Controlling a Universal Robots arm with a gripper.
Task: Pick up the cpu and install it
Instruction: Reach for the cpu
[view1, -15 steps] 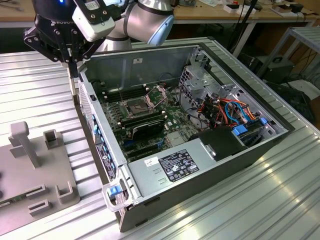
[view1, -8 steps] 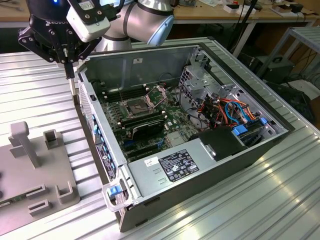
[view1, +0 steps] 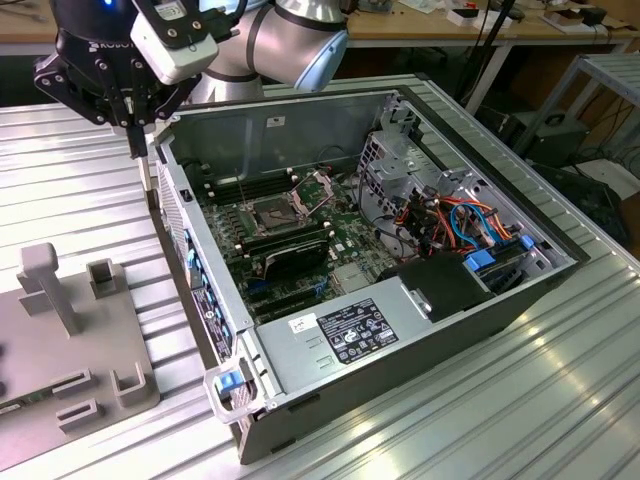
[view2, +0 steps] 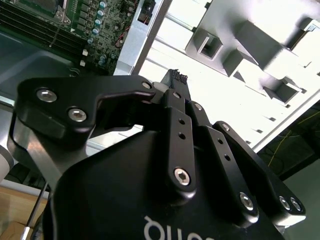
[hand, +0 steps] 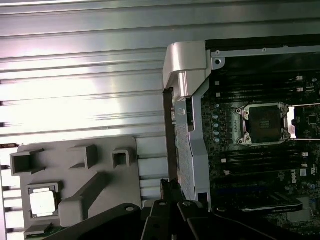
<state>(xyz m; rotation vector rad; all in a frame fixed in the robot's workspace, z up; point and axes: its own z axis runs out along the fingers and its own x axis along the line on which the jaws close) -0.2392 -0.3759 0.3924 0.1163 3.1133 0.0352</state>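
Grey plastic makes up the fixture plate (hand: 122, 195) where the cpu (hand: 42, 202) lies flat, silver top up, in a square nest, well off to one side of the gripper (view1: 135, 145) and lower than it. Both wrist views show the black fingers (view2: 180, 120) drawn together at their tips with nothing between them. The gripper hangs over the ribbed metal table (view1: 80, 190), just outside the side wall of the open computer case (view1: 300, 115), between that wall and the fixture. Beyond the wall from the gripper, the socket (hand: 264, 124) stands open with its hinged plate (view1: 318, 190) lifted, and empty memory slots run along both sides of it.
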